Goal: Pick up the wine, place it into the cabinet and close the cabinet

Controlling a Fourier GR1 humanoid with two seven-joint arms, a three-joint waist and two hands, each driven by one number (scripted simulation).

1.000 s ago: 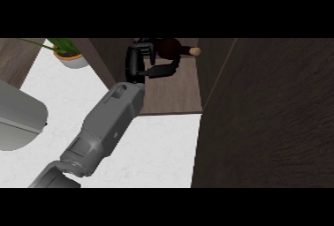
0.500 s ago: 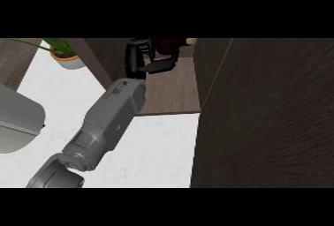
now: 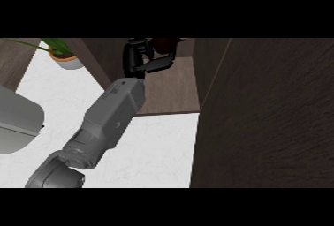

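Observation:
Only the dark red-brown lower side of the wine bottle shows, at the very top of the view, inside the open cabinet over its brown shelf floor. My left hand reaches into the cabinet on a grey forearm that rises from the lower left. Its fingers curl toward the bottle from the left and the thumb angles up beneath it, so the hand is shut on the bottle. The bottle's neck and top are cut off by the view's edge. My right hand does not show.
A wide dark wooden panel fills the right side, from the cabinet opening down to the lower edge. A potted plant stands at the back left on the white counter. A large light-grey rounded object sits at the left edge.
The left hand has carried the bottle up and deeper into the cabinet. The bottle's pale neck, visible a second ago, has passed out of view at the top.

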